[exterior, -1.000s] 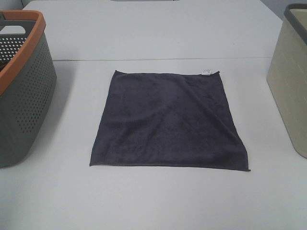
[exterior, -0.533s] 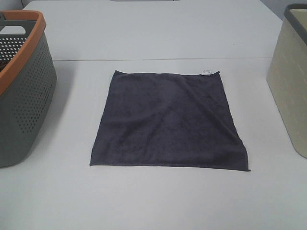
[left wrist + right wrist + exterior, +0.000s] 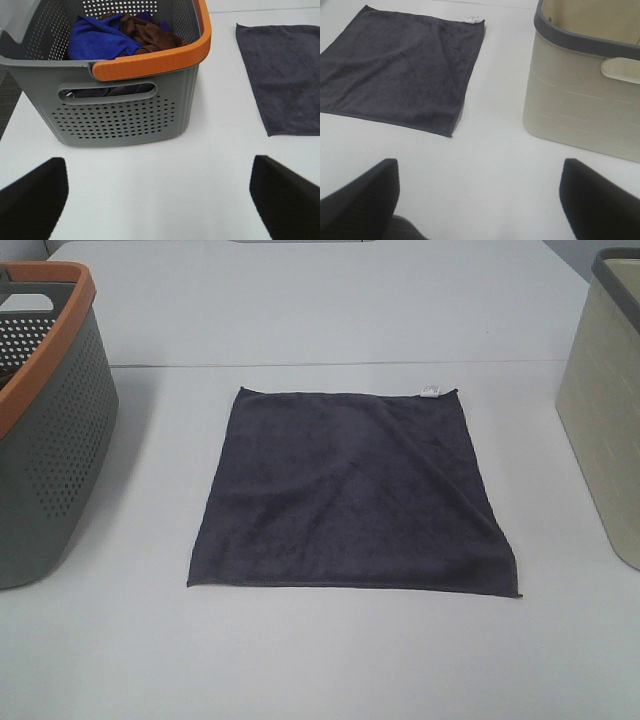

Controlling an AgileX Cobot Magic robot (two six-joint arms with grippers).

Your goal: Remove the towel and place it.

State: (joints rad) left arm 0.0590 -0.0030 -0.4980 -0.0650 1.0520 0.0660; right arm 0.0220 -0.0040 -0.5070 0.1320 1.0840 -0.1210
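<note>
The towel (image 3: 350, 490) is a square dark charcoal-grey cloth, lying flat in the middle of the white table with a small white tag (image 3: 431, 391) on its far edge. It also shows in the left wrist view (image 3: 285, 75) and in the right wrist view (image 3: 400, 65). My left gripper (image 3: 160, 200) is open and empty over bare table, in front of the grey basket. My right gripper (image 3: 480, 200) is open and empty over bare table, between the towel and the beige bin. Neither gripper shows in the exterior high view.
A grey perforated basket with an orange rim (image 3: 45, 420) stands at the left; in the left wrist view the basket (image 3: 125, 115) holds blue and brown cloths. A beige bin with a dark rim (image 3: 605, 410) stands at the right, also seen in the right wrist view (image 3: 585, 95).
</note>
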